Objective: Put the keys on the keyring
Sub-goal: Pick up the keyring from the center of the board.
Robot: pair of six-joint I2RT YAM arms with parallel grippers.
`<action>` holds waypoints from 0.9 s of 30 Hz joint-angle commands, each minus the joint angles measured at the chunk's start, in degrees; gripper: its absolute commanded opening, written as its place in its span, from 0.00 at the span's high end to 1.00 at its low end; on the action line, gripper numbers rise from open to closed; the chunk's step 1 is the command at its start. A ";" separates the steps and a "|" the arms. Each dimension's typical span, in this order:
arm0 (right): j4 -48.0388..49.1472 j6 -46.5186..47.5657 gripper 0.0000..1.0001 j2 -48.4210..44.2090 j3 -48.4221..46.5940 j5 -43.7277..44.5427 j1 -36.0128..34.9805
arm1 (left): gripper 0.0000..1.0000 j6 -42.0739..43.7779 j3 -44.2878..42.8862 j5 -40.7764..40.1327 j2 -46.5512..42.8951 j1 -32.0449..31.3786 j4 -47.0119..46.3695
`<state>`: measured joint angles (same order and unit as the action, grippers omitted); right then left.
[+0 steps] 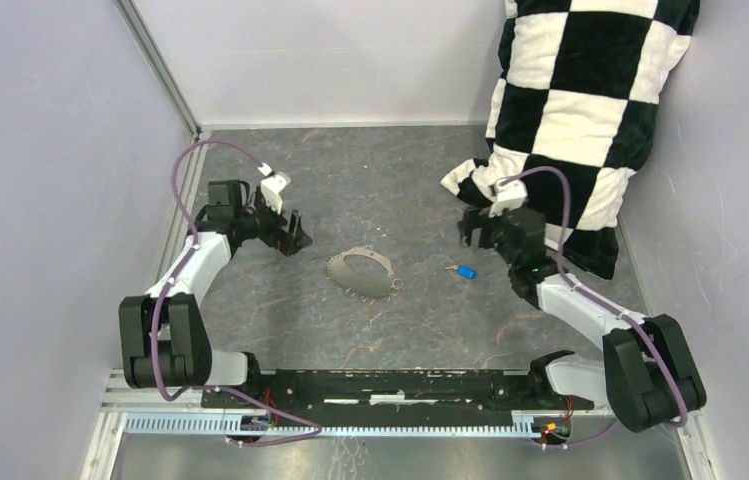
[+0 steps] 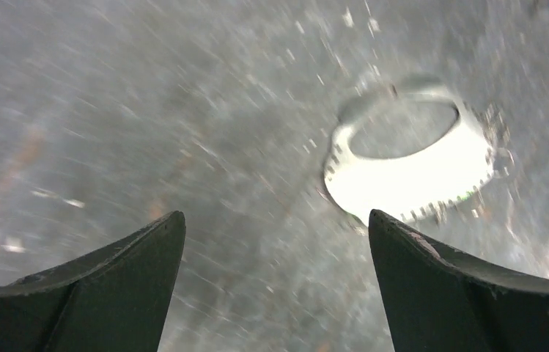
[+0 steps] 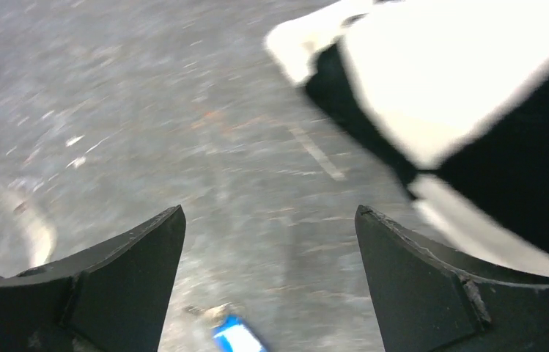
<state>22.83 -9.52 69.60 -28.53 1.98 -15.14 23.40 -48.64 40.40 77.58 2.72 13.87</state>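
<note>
Mostly blurred keyring (image 2: 403, 183), blue key (image 3: 236, 339) cut off

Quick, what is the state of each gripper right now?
Left gripper: open, holding nothing.
Right gripper: open, holding nothing.

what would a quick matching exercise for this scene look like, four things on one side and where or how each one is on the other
Things:
1. blue key
2. keyring
3. checkered cloth
4. left gripper

Places or states:
a. right rear corner, against the wall
b. jaws open, holding nothing
c. lying mid-table, between the two arms
d. lying on the table close to the right gripper

Pairs: 1-d, 2-c, 3-a, 4-b
</note>
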 commanded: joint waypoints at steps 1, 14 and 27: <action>-2.69 4.41 0.10 0.33 -1.43 -1.20 -11.37 | 0.00 9.82 -1.20 3.36 2.33 -2.94 15.38; 3.17 6.80 0.16 10.11 -0.16 -5.30 -33.89 | 0.16 17.90 -3.60 0.66 4.07 -11.61 26.33; -1.60 13.02 0.17 8.37 -3.06 -4.70 -34.49 | 0.37 12.04 0.48 -3.48 5.41 -24.59 22.99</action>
<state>22.15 0.80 80.49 -29.98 -4.27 -49.82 37.52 -48.38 38.39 82.37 -18.83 39.09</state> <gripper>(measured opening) 0.835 0.671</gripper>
